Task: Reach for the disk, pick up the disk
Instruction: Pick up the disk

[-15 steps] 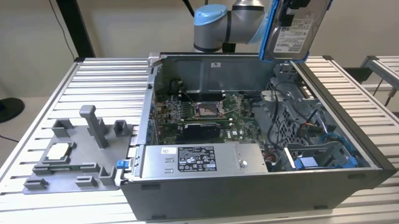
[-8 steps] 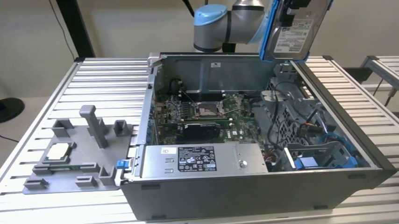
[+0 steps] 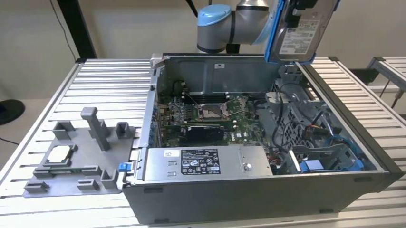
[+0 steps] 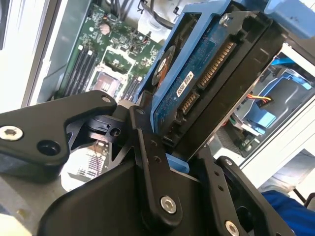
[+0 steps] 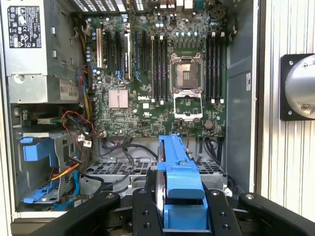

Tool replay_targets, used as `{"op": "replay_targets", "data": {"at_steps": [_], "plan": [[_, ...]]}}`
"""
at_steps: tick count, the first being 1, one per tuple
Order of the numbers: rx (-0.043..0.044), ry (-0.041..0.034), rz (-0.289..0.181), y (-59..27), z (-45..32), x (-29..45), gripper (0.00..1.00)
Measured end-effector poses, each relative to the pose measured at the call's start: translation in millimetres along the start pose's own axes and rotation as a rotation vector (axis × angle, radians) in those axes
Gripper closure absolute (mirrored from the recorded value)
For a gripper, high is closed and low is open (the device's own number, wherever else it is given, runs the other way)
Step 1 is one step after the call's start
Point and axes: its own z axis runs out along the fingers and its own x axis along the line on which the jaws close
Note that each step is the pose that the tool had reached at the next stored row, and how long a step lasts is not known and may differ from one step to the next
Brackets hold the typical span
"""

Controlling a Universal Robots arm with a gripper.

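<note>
The arm (image 3: 231,23) hangs at the top centre of the exterior view, its blue-capped joint bent toward the right. The gripper (image 5: 183,206) sits at the bottom of the first wrist view, black fingers (image 4: 152,162) clamped on the disk (image 4: 206,73).

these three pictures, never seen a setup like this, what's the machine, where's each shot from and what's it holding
It is a robot arm working over an open computer case on a slatted metal table. The exterior view looks on from off the arm; both wrist views ride on the arm, looking down into the case. The gripper has its black fingers shut on the disk, a hard drive in a blue bracket, lifted above the case. A grey holder tray lies on the table at the exterior view's left.
</note>
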Motion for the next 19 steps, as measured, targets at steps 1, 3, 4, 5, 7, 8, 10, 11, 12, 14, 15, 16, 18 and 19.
{"op": "replay_targets", "data": {"at_steps": [1,3,4,5,7,8,10,11,12,14,15,16,18,19], "plan": [[0.0000,0.0000,0.000,-0.1,0.0,1.2,1.00],[0.0000,0.0000,0.000,-0.2,0.0,3.8,1.00],[0.0000,0.0001,0.000,-0.3,0.0,5.3,1.00],[0.0000,0.0000,0.000,-0.4,0.0,6.8,1.00],[0.0000,-0.0001,0.000,-0.6,0.0,9.9,1.00],[0.0000,-0.0001,0.000,-0.7,0.0,11.4,1.00],[0.0000,-0.0001,0.000,-1.0,0.0,14.6,1.00],[0.0000,-0.0001,0.000,-1.1,0.0,16.1,1.00],[0.0000,-0.0001,0.000,-1.2,0.0,17.6,1.00],[0.0000,-0.0002,0.000,-1.5,0.1,20.6,1.00],[-0.0001,-0.0002,0.000,-1.6,0.1,22.2,1.00],[-0.0001,-0.0002,0.000,-1.7,0.1,23.6,1.00],[-0.0001,-0.0001,0.000,-2.0,0.0,26.6,1.00],[-0.0001,-0.0002,0.000,-2.1,0.1,28.0,1.00]]}}
